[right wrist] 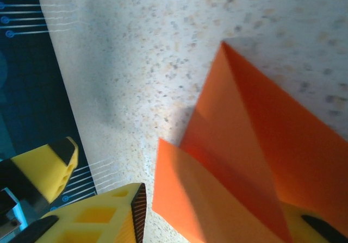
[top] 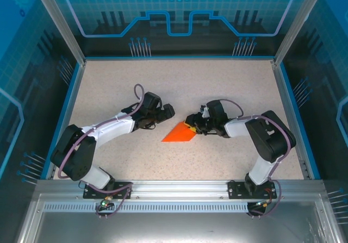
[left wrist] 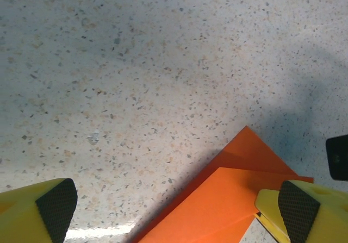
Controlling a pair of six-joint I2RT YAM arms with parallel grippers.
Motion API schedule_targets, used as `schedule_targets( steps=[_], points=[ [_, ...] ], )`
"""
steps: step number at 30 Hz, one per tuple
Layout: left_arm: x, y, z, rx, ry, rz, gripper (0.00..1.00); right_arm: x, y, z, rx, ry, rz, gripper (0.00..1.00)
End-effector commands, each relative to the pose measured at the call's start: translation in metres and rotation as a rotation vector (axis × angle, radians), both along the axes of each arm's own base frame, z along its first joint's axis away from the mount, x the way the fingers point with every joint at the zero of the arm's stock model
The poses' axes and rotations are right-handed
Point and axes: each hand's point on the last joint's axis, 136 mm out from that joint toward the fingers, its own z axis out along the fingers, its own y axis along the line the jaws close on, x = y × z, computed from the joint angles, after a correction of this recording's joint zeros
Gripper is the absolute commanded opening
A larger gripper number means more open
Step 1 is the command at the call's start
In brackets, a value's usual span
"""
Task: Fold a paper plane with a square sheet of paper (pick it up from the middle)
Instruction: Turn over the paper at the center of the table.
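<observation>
Top view first: the orange paper [top: 178, 134] lies near the middle of the speckled table [top: 217, 85], folded into a flat wedge with its sharp tip aimed at 8 o'clock. Both faces I can see are plain orange.

My left pincer [top: 169, 110] hangs just off the wedge at about 11 o'clock, not touching it. On my left wrist camera that pincer [left wrist: 174, 210] is spread wide, one black-padded yellow finger [left wrist: 54, 210] at 7 o'clock and the other at 5 o'clock. The paper [left wrist: 234, 199] slants in between them from the 5 o'clock side, a crease running across its layers.

My right pincer [top: 190, 122] sits at the wedge's 2 o'clock corner. From my right wrist, the pincer [right wrist: 228, 221] stands partly apart. One yellow finger [right wrist: 109, 221] is just beside the raised flap's edge at 7 o'clock, and the other peeks out under the paper [right wrist: 261, 145] at 5 o'clock. The flap is between the fingers, but they are not pressed onto it. The fold's point reaches toward 12 o'clock.
</observation>
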Motion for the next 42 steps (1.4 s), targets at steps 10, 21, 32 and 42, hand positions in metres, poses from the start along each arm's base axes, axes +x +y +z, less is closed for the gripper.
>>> schedule_targets(
  steps=[10, 21, 32, 42],
  points=[
    [-0.004, 0.009, 0.002, -0.094, 0.014, -0.004, 0.99, 0.002, 0.021, 0.002, 0.023, -0.096, 0.030, 0.21],
    [-0.007, 0.015, 0.002, -0.114, 0.022, 0.007, 0.99, -0.001, 0.011, -0.002, -0.037, -0.011, -0.024, 0.27],
    [-0.009, 0.014, 0.009, -0.227, 0.030, -0.012, 0.99, 0.015, 0.011, 0.033, 0.010, -0.127, 0.029, 0.05],
    [-0.015, -0.011, 0.072, -0.564, -0.039, -0.211, 0.99, 0.051, -0.001, 0.152, 0.269, -0.361, 0.325, 0.05]
  ],
)
